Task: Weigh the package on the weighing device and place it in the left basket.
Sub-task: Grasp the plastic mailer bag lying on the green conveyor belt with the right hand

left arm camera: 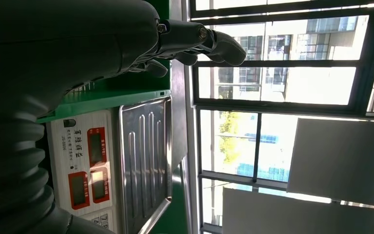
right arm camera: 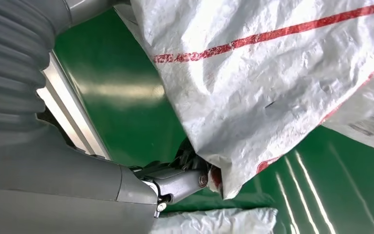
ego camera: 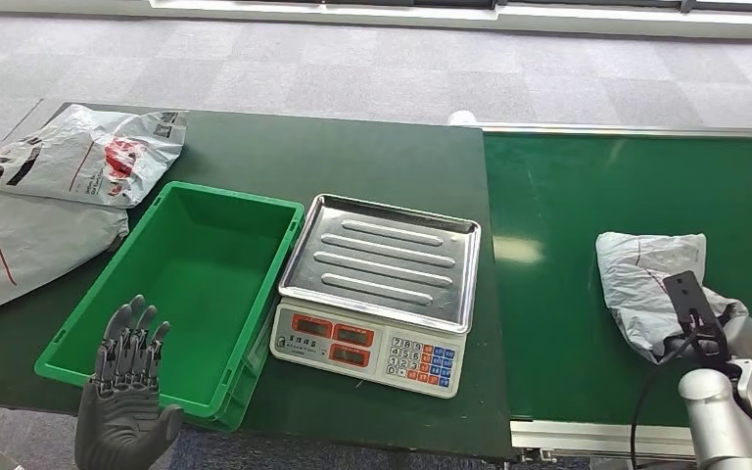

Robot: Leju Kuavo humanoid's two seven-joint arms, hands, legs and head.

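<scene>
Right hand (ego camera: 734, 338) is sitting down on the grey poly-mailer package (ego camera: 646, 284) on the green conveyor belt (ego camera: 636, 186), right side of the head view. In the right wrist view a thumb (right arm camera: 182, 183) is tucking under the package's crumpled edge (right arm camera: 272, 87) and touching it, red stripe running across the plastic; other fingers are hidden behind the bag, so can't tell whether the grasp is closed. Package is lying on the belt, well apart from the scale.

Left hand (ego camera: 127, 392) is hovering at the near-left corner of the green plastic basket (ego camera: 181, 294), palm facing away, fingers spread & holding nothing. Left wrist view is showing its dark fingers (left arm camera: 209, 41) loosely extended above the basket rim (left arm camera: 102, 100).

Electronic scale (ego camera: 377, 284) is standing btwn basket & belt, just beside the basket's right wall. Its steel ribbed tray (ego camera: 387, 257) is carrying nothing, red displays and keypad facing the robot. Left wrist view is catching the scale (left arm camera: 85, 165) w/ windows behind.

Two more grey mailer bags (ego camera: 49, 196) are lying at the far-left of the dark green table (ego camera: 352, 157), overlapping, just left of the basket. Grey carpet tiles (ego camera: 352, 69) are stretching beyond the table
</scene>
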